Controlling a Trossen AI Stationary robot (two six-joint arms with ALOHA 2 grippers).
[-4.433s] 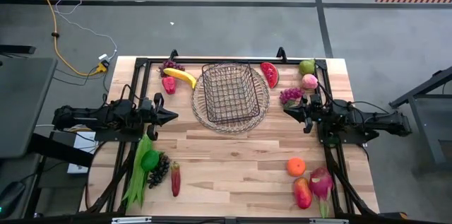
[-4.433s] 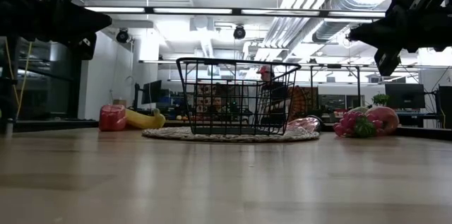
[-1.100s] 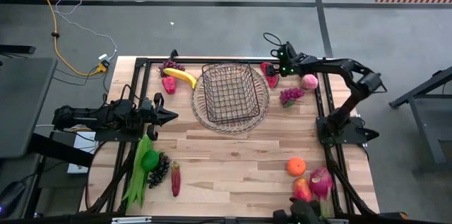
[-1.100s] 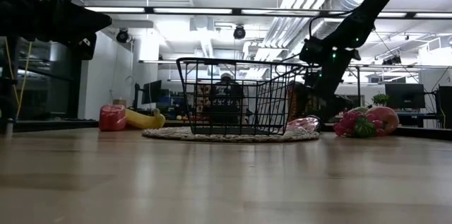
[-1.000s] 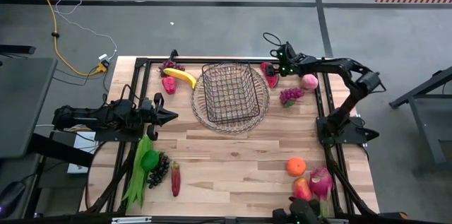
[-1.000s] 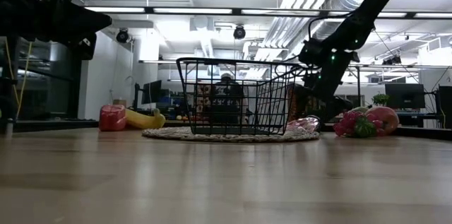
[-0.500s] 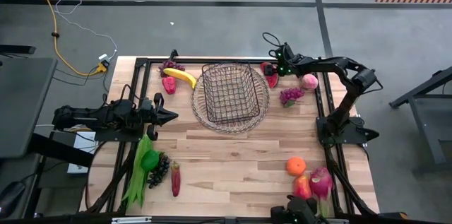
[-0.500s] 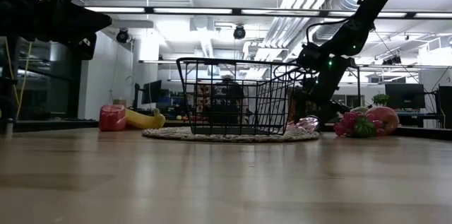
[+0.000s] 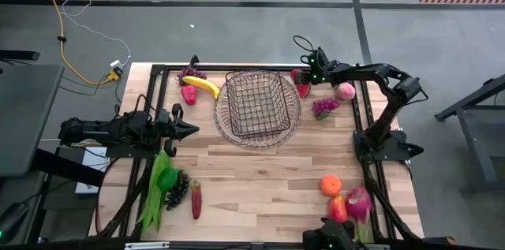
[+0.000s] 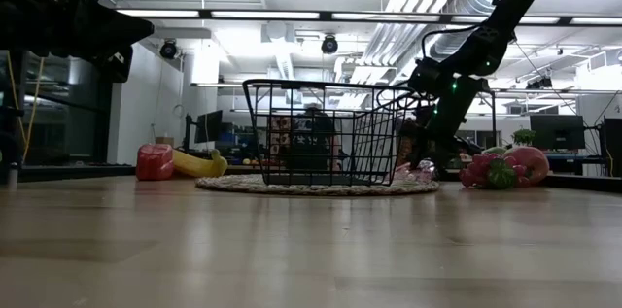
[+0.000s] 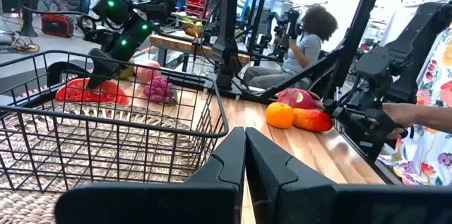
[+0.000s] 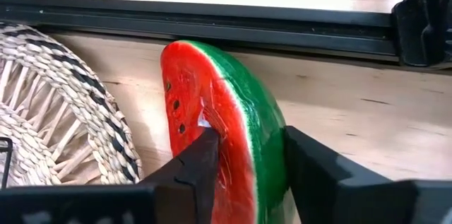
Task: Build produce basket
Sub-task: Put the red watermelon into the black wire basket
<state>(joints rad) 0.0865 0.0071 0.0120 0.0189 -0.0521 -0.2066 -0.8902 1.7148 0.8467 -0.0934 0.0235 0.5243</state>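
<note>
From above, the right claw reached over the far right part of the surface and sat at the watermelon slice, just beside the round woven tray. The dark wire basket stood on that tray. The left claw waited at the left side, fingers pressed together. A banana and grapes lay at the far left of the basket; an orange lay near the right front.

From table height, the right arm came down just right of the basket, its claw at the watermelon slice.

In the left wrist view, the left claw's fingers met with no gap, holding nothing.

In the right wrist view, the right claw's two fingers stood narrow on either side of the watermelon slice, touching its red face and green rind.
</note>
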